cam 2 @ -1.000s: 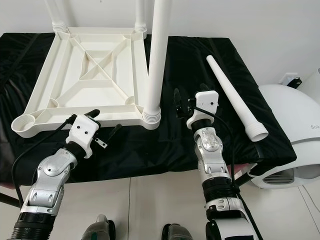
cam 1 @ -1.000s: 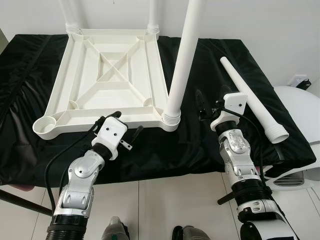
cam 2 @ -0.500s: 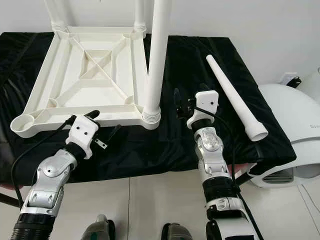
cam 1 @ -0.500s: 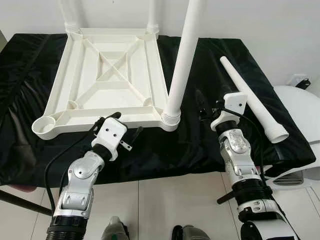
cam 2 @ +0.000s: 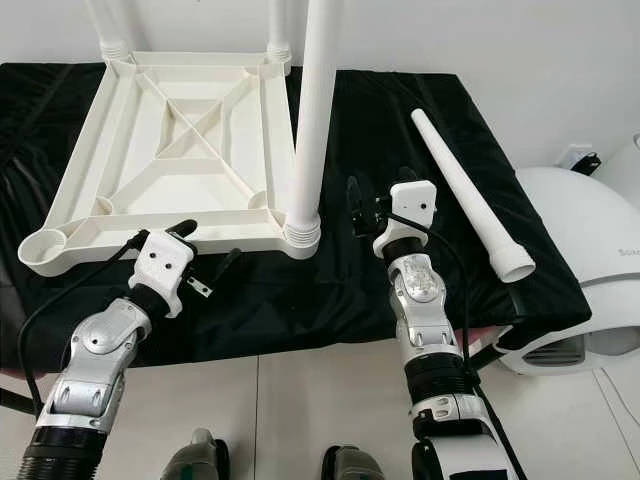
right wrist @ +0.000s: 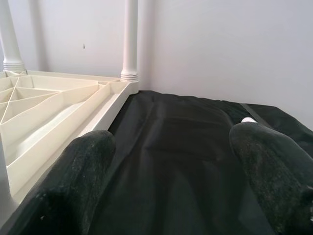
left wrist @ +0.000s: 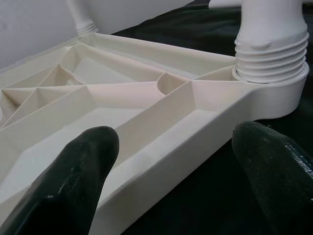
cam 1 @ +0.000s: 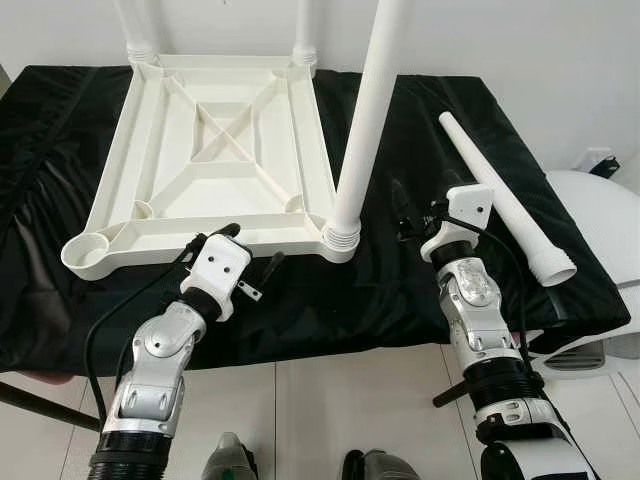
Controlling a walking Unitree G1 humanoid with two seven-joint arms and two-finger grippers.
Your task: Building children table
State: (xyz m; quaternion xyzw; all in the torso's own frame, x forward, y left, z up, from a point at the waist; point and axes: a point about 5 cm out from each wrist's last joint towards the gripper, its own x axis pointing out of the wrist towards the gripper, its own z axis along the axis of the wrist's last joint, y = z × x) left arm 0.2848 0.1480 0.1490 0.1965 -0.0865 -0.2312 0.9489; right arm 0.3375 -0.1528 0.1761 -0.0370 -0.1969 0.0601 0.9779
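Observation:
An upturned white table top lies on a black cloth. Two legs stand in its far corners and a third leg stands in the near right corner. The near left socket holds nothing. A loose leg lies on the cloth to the right. My left gripper is open at the top's near edge, just left of the near right leg's threaded base. My right gripper is open above the cloth, between that leg and the loose one.
A white rounded appliance stands off the cloth's right end. A white wall runs behind the table. Pale floor tiles lie below the cloth's near edge, with my feet on them.

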